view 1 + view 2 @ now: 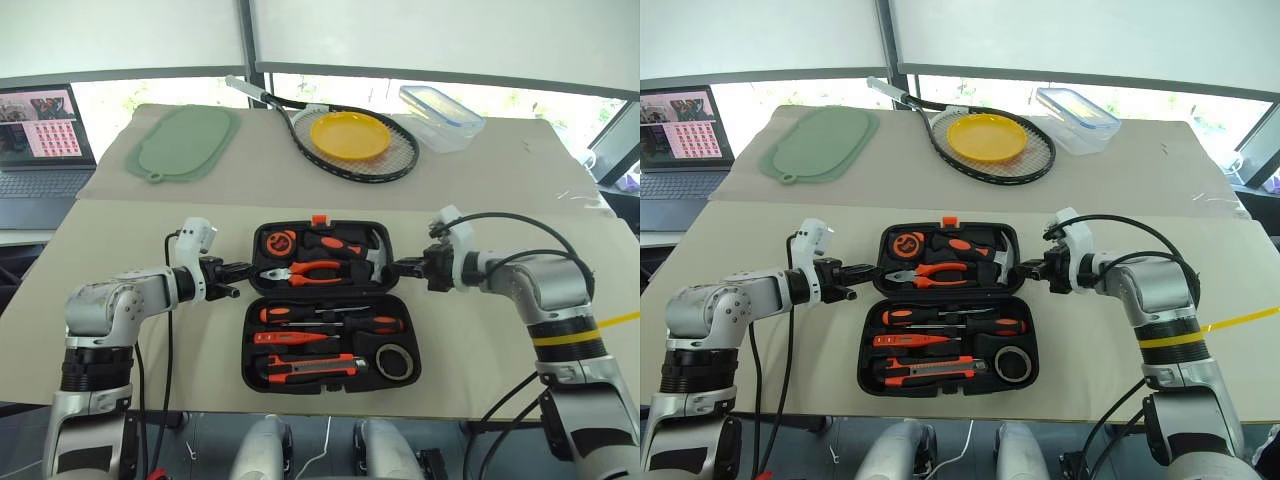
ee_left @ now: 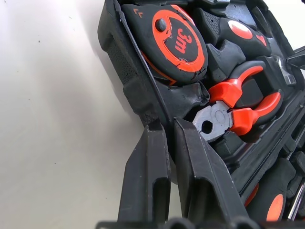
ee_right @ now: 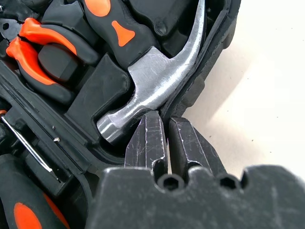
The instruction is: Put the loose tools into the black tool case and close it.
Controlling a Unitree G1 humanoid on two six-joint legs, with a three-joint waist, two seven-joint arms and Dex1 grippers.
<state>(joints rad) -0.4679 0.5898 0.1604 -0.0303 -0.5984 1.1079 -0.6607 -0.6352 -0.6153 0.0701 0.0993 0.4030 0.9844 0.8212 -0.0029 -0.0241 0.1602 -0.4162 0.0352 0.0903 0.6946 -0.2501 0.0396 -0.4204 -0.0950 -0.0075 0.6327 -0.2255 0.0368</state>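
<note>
At the left edge of the head view we see a laptop (image 1: 38,140) cut off, its screen pictures too small to make out. In the left wrist view the black tool case (image 2: 125,71) runs past the top and right edges, and the orange-handled pliers (image 2: 233,107) hide part of their recess. In the right wrist view the hammer (image 3: 152,81) handle leaves the frame at the top.

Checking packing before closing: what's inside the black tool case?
In the black tool case: tape measure, pliers, hammer, screwdrivers, utility knife, tape roll. Recess floors beneath them are hidden.
</note>
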